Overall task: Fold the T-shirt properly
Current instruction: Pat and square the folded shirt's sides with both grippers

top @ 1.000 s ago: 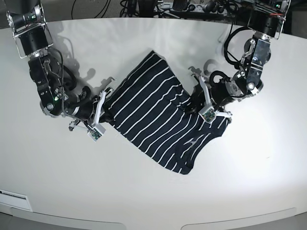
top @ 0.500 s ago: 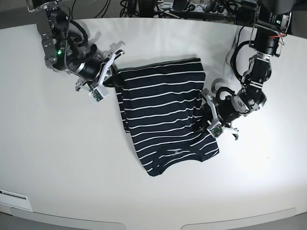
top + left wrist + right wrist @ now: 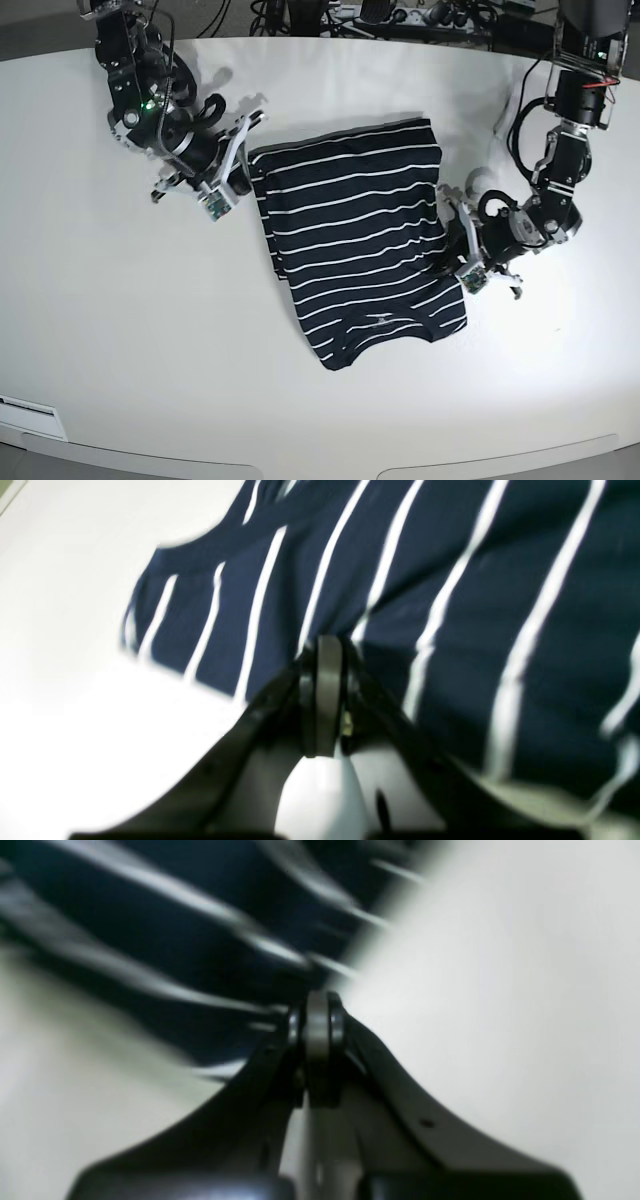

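A: The T-shirt (image 3: pixel 355 240) lies mid-table now, a striped slab with its neckline toward the near edge. A second ago it sat skewed on a diagonal; both arms have swung it round and it's squarer to the table (image 3: pixel 120 330).

B: So it's being lined up for the next fold, I'd say. Who's got hold of it?

A: The right gripper (image 3: pixel 243 172) is clamped on the far left corner, the left gripper (image 3: pixel 452 245) pinched on the right-hand edge. Both tight on cloth.

B: The left wrist view shows what the base view can't: jaws closed flat on a striped hem, cloth bunching at the tips.

A: And the right wrist view is smeared with motion blur, though the shut tips (image 3: pixel 316 1022) meet the fabric's edge there
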